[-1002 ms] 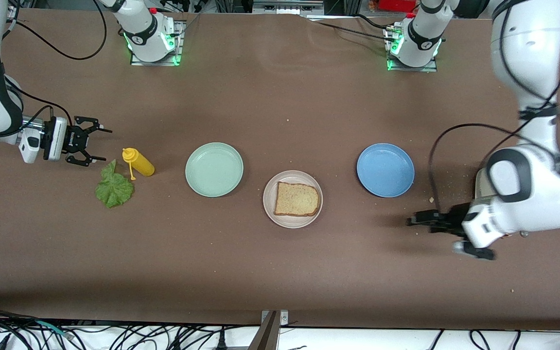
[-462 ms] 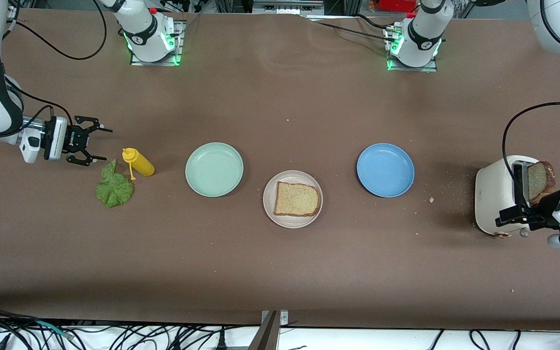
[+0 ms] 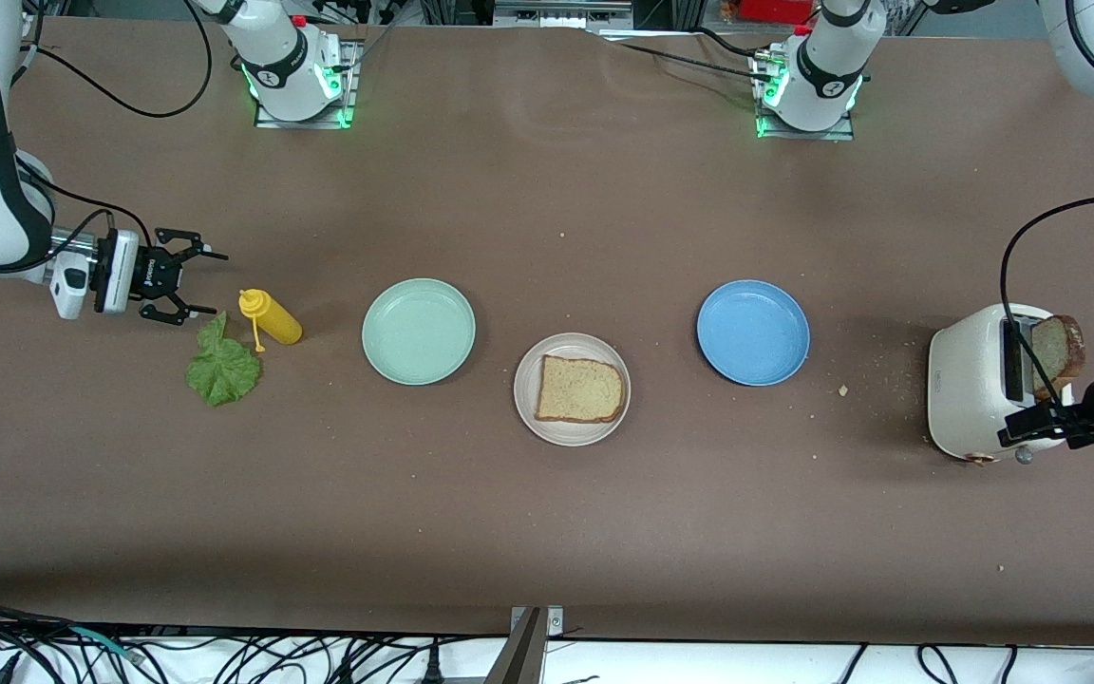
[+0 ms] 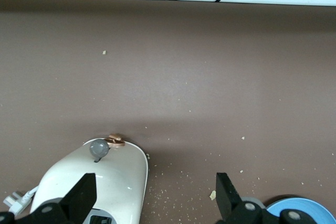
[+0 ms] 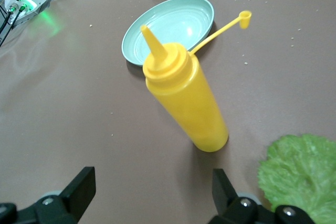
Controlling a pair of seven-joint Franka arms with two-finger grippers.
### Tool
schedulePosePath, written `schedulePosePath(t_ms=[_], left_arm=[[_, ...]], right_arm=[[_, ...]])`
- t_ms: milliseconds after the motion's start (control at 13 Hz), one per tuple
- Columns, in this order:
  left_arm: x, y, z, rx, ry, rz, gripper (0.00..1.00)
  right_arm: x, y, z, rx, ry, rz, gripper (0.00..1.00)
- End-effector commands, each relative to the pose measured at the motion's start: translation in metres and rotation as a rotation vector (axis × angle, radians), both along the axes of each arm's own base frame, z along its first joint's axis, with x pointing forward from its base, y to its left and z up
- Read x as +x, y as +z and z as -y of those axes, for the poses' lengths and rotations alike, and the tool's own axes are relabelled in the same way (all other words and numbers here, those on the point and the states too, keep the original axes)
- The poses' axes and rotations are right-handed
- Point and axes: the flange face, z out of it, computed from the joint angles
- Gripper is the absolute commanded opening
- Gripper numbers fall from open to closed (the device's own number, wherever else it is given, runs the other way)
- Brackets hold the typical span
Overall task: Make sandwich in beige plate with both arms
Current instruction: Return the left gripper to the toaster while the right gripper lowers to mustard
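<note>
The beige plate (image 3: 570, 434) sits mid-table with one tan bread slice (image 3: 580, 389) on it. A second bread slice (image 3: 1057, 352) stands in a white toaster (image 3: 970, 394) at the left arm's end of the table. My left gripper (image 3: 1022, 429) is open and empty over the toaster's front edge; in the left wrist view (image 4: 156, 198) one finger is over the toaster (image 4: 105, 179). The lettuce leaf (image 3: 222, 367) lies at the right arm's end. My right gripper (image 3: 210, 283) is open and empty beside it, facing a yellow squeeze bottle (image 3: 270, 317).
A mint-green plate (image 3: 419, 331) and a blue plate (image 3: 753, 332) flank the beige plate. The right wrist view shows the bottle (image 5: 186, 98), the mint plate (image 5: 168, 27) and the lettuce (image 5: 299, 174). Crumbs lie beside the toaster.
My left arm has swung from over the table near the blue plate out to the table's end, uncovering the toaster and its slice. My right gripper has edged toward the bottle.
</note>
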Motion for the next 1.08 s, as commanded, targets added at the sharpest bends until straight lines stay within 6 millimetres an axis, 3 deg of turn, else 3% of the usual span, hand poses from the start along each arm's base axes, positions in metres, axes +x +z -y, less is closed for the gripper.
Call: schedulePosePath(t_ms=[0, 385, 770, 1002], left_arm=[[0.002, 0.005, 0.000, 0.032, 0.006, -0.001, 1.00], [0.003, 0.004, 0.001, 0.033, 0.008, -0.003, 1.00], [0.003, 0.002, 0.001, 0.033, 0.007, -0.006, 1.00], [0.003, 0.001, 0.001, 0.033, 0.008, -0.008, 1.00]], right_arm=[[-0.005, -0.006, 0.001, 0.037, -0.001, 0.032, 0.98], [-0.006, -0.015, -0.007, 0.059, 0.023, 0.103, 0.98], [-0.003, -0.054, -0.025, 0.124, -0.023, 0.150, 0.98], [0.001, -0.061, -0.038, 0.133, -0.035, 0.157, 0.98]])
